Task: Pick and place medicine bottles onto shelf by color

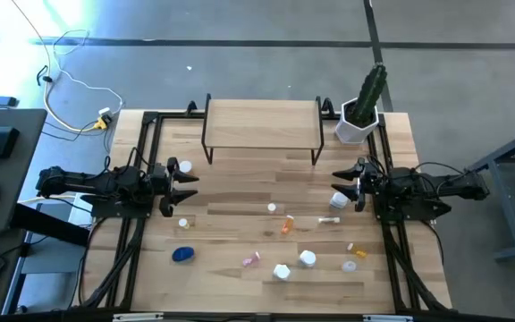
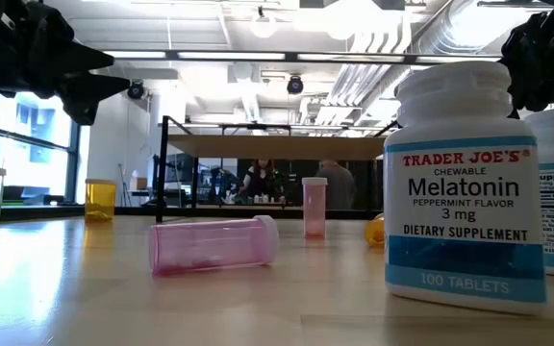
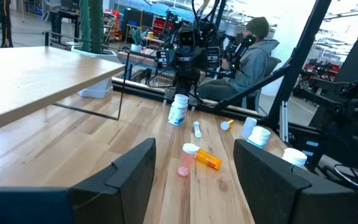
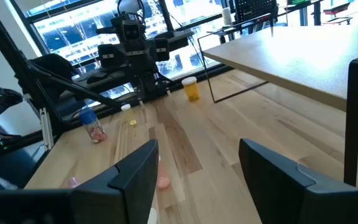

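Several small medicine bottles lie scattered on the wooden table in front of the shelf [image 1: 262,121]. Among them are a blue-lidded jar [image 1: 183,255], an orange bottle [image 1: 286,224], a pink one [image 1: 252,259] and white ones [image 1: 308,258]. A white bottle [image 1: 338,199] stands by my right gripper. My left gripper [image 1: 186,188] is open and empty at the table's left. Its wrist view [image 3: 194,180] looks at a pink bottle [image 3: 185,160] standing upright and an orange bottle [image 3: 207,160] lying on its side. My right gripper [image 1: 347,183] is open and empty at the table's right, and also shows in its wrist view [image 4: 197,180].
A white pot with a green cactus [image 1: 358,125] stands right of the shelf. A white Melatonin bottle [image 2: 465,183] stands close to the low camera, with a pink bottle [image 2: 214,245] lying beside it. A person [image 3: 253,50] sits beyond the table's right side.
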